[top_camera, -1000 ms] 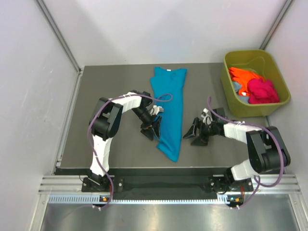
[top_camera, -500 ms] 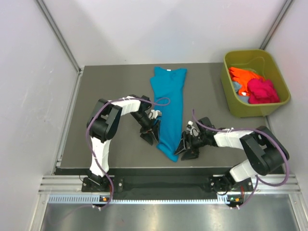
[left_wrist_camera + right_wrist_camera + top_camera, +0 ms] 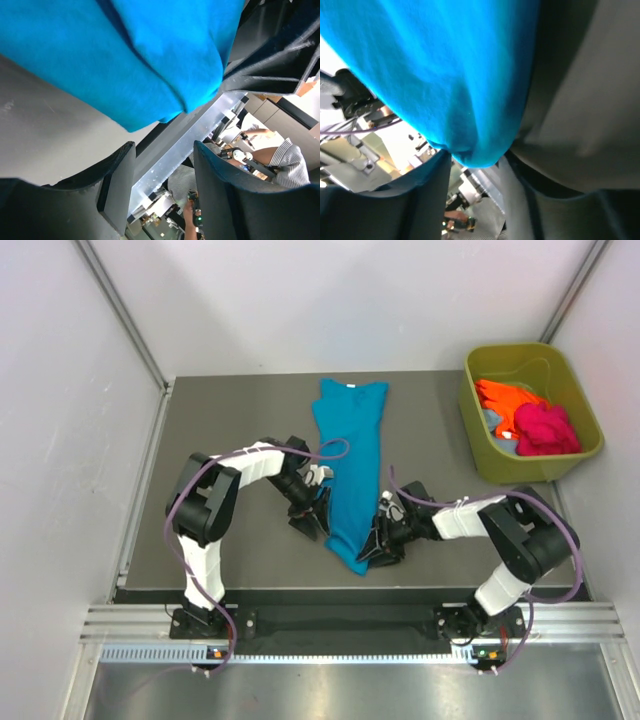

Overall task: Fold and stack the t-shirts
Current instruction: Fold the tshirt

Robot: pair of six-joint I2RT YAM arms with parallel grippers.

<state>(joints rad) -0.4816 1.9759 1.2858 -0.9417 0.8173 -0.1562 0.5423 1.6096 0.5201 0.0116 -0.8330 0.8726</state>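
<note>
Your teal t-shirt [image 3: 350,455] lies in the middle of the table [image 3: 230,440], already narrowed into a long strip with the neck at the far end and the hem at the near end, so the lengthwise folds look done and a crosswise fold is probably what is left. Both arms are low at that near end, one on each side of the strip, which suits picking up the two hem corners together. The left gripper [image 3: 316,512] sits just beside the cloth's left edge; in its wrist view the fingers [image 3: 117,182] stand well apart with only the table rail showing between them, the blue hem [image 3: 150,75] lying just beyond their tips, so it holds nothing. The right gripper [image 3: 375,542] is against the right edge near the hem; its fingers [image 3: 422,195] are also parted, and a rounded corner of cloth [image 3: 475,150] reaches the mouth of the gap without being pinched. You would likely want each pair of jaws pushed further onto the fabric before closing. The orange t-shirt [image 3: 505,395] and the magenta t-shirt [image 3: 545,428] wait bunched in the green tub [image 3: 520,472] at the far right, well apart from the arms.
</note>
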